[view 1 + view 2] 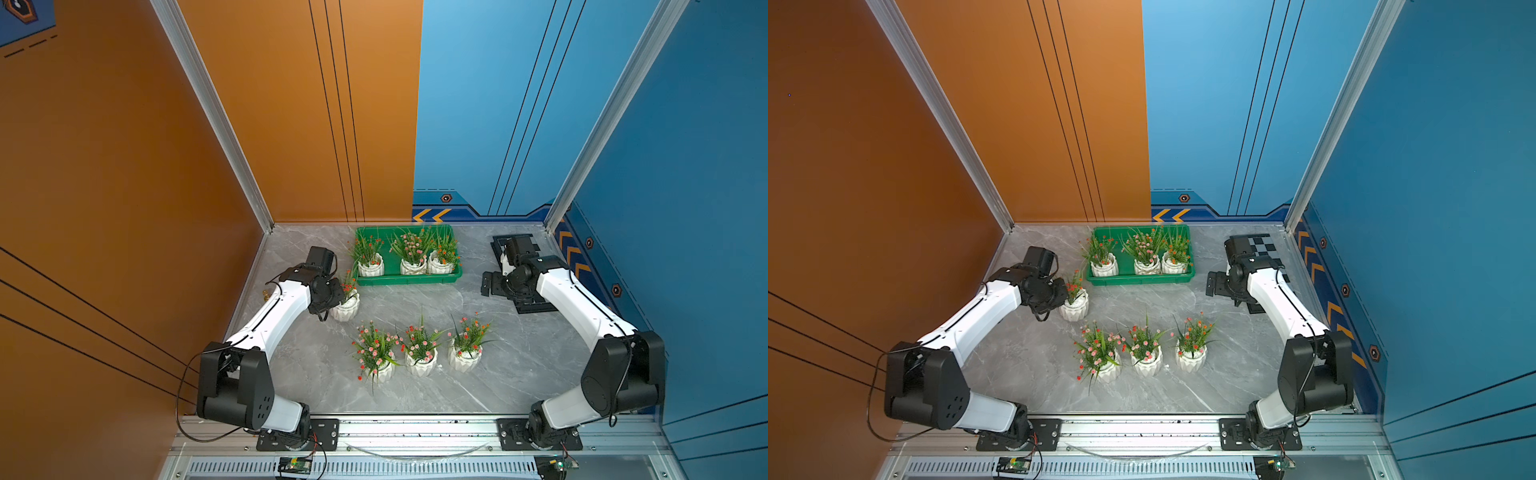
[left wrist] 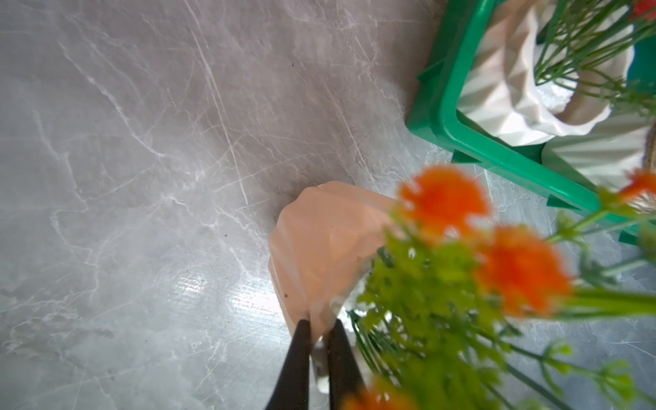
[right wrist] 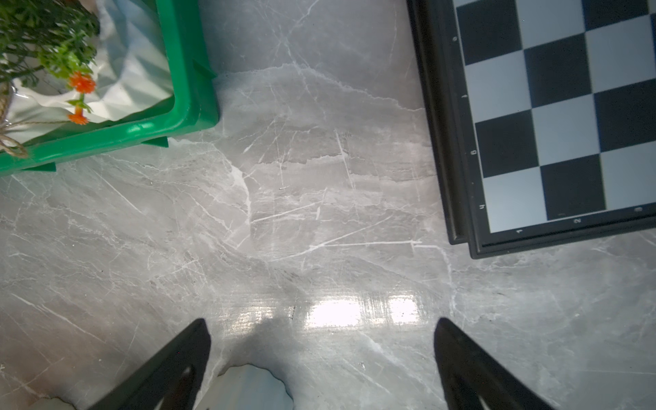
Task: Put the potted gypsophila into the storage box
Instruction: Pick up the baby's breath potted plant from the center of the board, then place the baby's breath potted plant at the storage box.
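Grey marbled worktop (image 1: pixel 519 374): three pots (image 1: pixel 413 267) of seven in the storage box (image 1: pixel 409 281), a fourth pot (image 1: pixel 345 309) in the left jaws.

Nearest us, three potted gypsophila (image 1: pixel 420 361) stand in a row on the bare worktop, well short of the storage box; we judge these yet to go. Further in, just off the box's near corner on the left arm's side, the fourth pot is pinched by its rim between the left jaws, drawn narrow on it; whether it is clear of the worktop we cannot tell. Inside the box the three pots stand upright along its near wall. Off the box's other end the right jaws gape wide over bare marble, holding nothing, near a chequered board (image 3: pixel 553 117). Behind the box an orange wall (image 1: pixel 291 124) meets a blue wall (image 1: pixel 478 104).
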Available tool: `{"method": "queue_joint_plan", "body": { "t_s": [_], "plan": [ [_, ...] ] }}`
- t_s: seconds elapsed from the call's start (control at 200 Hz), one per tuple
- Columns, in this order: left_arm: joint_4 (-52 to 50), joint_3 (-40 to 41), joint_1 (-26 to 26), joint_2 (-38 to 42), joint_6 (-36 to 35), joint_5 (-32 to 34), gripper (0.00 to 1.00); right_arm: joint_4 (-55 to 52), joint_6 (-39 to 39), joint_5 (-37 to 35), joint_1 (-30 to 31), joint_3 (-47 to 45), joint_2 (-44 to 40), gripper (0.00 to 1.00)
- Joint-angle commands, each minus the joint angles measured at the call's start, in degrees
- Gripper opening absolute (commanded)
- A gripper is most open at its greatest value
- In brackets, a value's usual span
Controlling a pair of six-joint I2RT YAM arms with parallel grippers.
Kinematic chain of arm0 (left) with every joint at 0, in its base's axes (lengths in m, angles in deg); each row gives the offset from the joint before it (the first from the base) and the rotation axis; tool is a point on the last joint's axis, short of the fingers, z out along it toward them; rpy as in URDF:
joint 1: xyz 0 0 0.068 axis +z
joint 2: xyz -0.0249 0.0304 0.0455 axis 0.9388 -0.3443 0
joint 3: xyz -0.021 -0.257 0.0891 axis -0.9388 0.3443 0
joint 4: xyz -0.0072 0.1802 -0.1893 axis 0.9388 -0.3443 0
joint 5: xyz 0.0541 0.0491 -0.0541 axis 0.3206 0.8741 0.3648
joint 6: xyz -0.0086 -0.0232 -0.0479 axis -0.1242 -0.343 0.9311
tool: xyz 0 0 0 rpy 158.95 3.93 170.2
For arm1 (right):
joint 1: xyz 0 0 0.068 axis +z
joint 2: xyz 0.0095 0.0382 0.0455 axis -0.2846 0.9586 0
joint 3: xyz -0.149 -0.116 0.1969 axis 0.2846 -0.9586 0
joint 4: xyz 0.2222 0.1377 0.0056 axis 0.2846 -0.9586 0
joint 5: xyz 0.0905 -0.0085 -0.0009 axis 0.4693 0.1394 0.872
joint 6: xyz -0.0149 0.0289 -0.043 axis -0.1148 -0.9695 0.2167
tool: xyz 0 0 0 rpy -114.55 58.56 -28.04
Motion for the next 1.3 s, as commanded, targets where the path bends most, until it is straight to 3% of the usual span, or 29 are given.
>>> {"method": "queue_joint_plan", "body": {
  "t_s": [0.0,0.711,1.296],
  "plan": [
    [0.73,0.16,1.88,2.76,-0.77,-2.55,0.00,0.25,-0.04,0.53,-0.01,-0.38,0.15,0.99],
    [2.71,-3.74,11.60,0.08,-2.14,-7.44,0.00,0.43,0.14,0.60,0.04,-0.27,0.93,0.99],
    [3.19,-20.44,14.49,-12.49,-3.18,-9.44,0.00,0.41,0.67,1.04,-0.05,1.58,4.08,0.99]
  ]
}}
